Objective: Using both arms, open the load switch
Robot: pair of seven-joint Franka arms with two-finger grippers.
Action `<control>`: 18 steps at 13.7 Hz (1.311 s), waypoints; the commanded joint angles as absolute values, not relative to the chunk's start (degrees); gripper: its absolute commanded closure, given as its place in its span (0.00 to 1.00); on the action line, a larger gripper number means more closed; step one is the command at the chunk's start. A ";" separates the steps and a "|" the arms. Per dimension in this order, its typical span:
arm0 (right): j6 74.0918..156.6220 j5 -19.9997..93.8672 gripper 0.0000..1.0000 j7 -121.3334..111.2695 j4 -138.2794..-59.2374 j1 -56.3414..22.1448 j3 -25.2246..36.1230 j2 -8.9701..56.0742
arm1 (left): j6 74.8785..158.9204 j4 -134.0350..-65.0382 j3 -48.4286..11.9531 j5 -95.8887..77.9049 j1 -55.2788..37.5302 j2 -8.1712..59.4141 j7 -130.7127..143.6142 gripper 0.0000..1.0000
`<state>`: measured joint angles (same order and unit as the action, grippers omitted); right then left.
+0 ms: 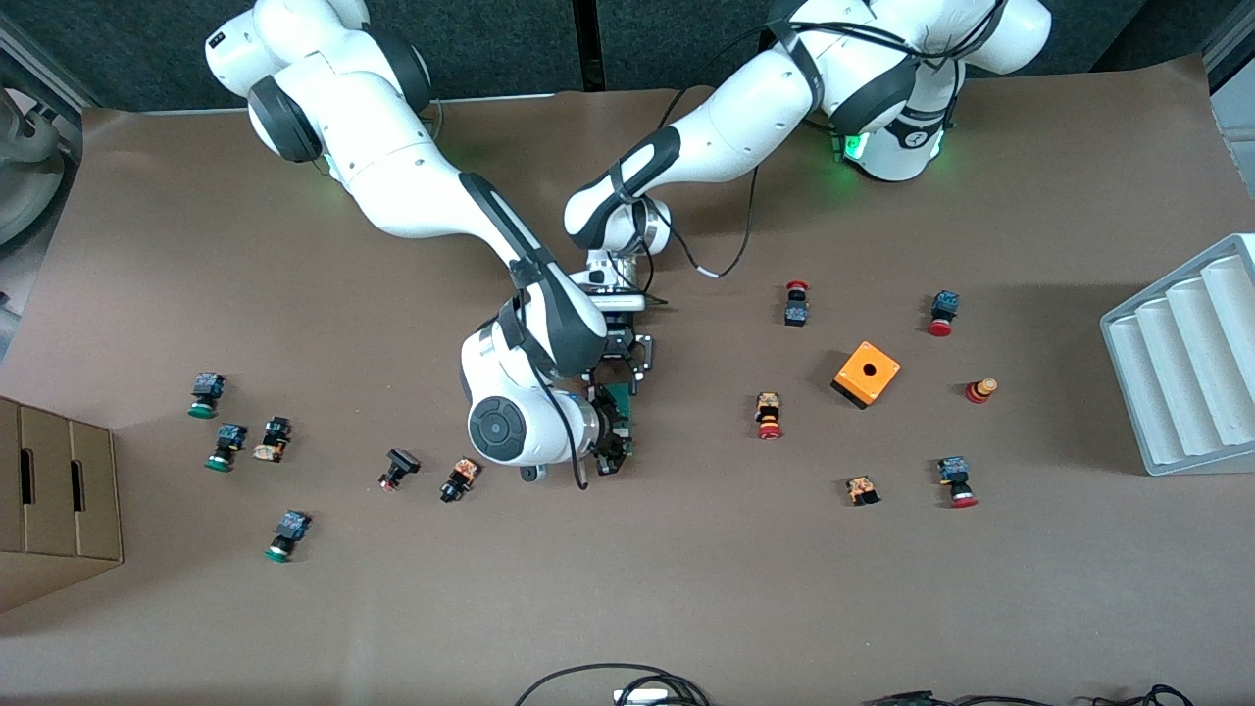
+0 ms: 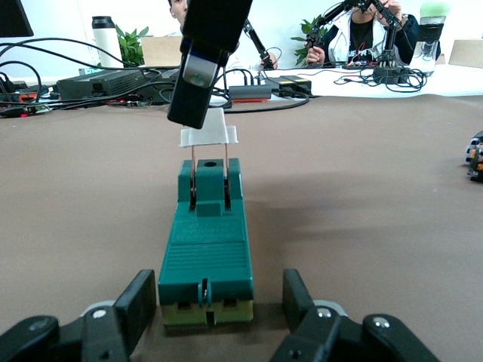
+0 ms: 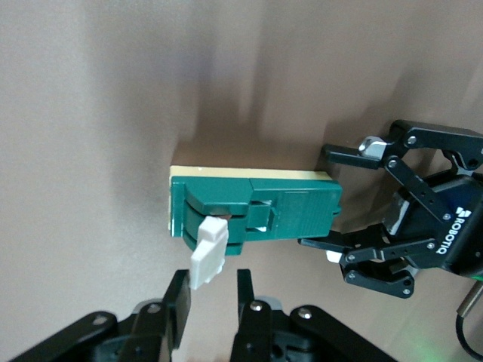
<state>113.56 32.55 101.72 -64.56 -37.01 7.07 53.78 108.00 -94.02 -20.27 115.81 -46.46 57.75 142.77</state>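
Note:
The load switch (image 1: 620, 417) is a slim dark-green bar lying flat on the brown table, seen end-on in the left wrist view (image 2: 207, 256) and from above in the right wrist view (image 3: 256, 207). Its white block (image 2: 209, 136) stands lifted on two thin metal blades at the end nearer the front camera. My left gripper (image 2: 219, 302) is open around the opposite end, with a gap on each side. My right gripper (image 3: 213, 290) is open at the white block (image 3: 207, 253), which touches one pad and is clear of the other.
An orange cube with a hole (image 1: 867, 373) sits toward the left arm's end. Small red-capped and green-capped push buttons (image 1: 770, 416) lie scattered on both sides. A grey ridged rack (image 1: 1186, 363) and a cardboard box (image 1: 54, 490) stand at the table's ends.

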 commanded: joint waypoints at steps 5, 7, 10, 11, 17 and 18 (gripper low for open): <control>112.50 31.46 0.69 100.20 -69.70 -37.09 6.86 49.83 | 108.28 -92.81 -19.77 116.28 -47.29 60.03 143.53 0.23; 112.50 31.29 0.69 100.20 -69.78 -37.18 6.86 49.75 | 108.28 -92.81 -19.78 116.28 -47.29 59.94 143.53 0.23; 112.50 30.94 0.69 100.20 -70.22 -37.44 6.86 49.48 | 108.28 -92.81 -19.78 116.28 -47.29 59.94 143.61 0.23; 112.59 30.94 0.69 100.20 -70.75 -37.53 6.86 49.05 | 108.28 -92.81 -19.78 116.19 -47.29 59.94 143.61 0.23; 112.68 30.15 0.69 100.20 -71.98 -38.67 6.86 48.34 | 106.61 -92.55 -19.78 116.02 -47.29 59.94 146.33 0.23; 112.68 30.06 0.69 100.20 -72.33 -38.67 6.86 48.25 | 106.61 -92.55 -19.78 116.10 -47.46 59.94 146.34 0.23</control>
